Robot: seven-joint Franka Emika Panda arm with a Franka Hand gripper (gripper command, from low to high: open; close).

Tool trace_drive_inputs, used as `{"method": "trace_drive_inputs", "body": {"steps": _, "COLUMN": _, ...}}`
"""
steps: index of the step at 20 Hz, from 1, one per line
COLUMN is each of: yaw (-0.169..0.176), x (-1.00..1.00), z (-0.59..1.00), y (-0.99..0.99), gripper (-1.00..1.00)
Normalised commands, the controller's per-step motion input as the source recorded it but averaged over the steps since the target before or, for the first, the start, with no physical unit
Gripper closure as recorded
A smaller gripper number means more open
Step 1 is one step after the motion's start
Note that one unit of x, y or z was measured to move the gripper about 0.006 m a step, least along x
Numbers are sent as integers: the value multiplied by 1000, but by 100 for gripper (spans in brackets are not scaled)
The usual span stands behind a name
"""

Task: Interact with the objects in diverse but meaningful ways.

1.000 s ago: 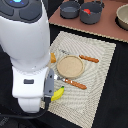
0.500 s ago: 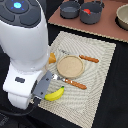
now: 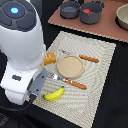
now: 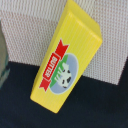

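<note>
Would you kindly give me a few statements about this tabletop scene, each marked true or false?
1. The banana lies on the woven placemat. True.
2. The round wooden plate holds a tomato. False: the plate is bare; a red item sits in a dark pot on the far board.
3. The wrist view shows a yellow butter block with a red label. True.
4. The butter block lies wholly on the placemat. False: part of it overhangs the dark table.
5. The fork lies inside a pot. False: it lies on the placemat beside the plate.
</note>
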Motion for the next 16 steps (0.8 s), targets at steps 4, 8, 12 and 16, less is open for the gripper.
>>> {"method": "trace_drive_inputs", "body": {"steps": 4, "yaw": -136, "x": -617, "z": -240, "y": 229, "gripper": -100}}
{"method": "trace_drive_inputs", "body": {"steps": 8, "yaw": -141, "x": -597, "z": -196, "y": 167, "gripper": -100}}
{"method": "trace_drive_inputs", "body": {"steps": 12, "yaw": -90, "x": -709, "z": -118, "y": 56, "gripper": -100}}
{"method": "trace_drive_inputs", "body": {"steps": 16, "yaw": -76, "x": -792, "z": -194, "y": 23, "gripper": -100}}
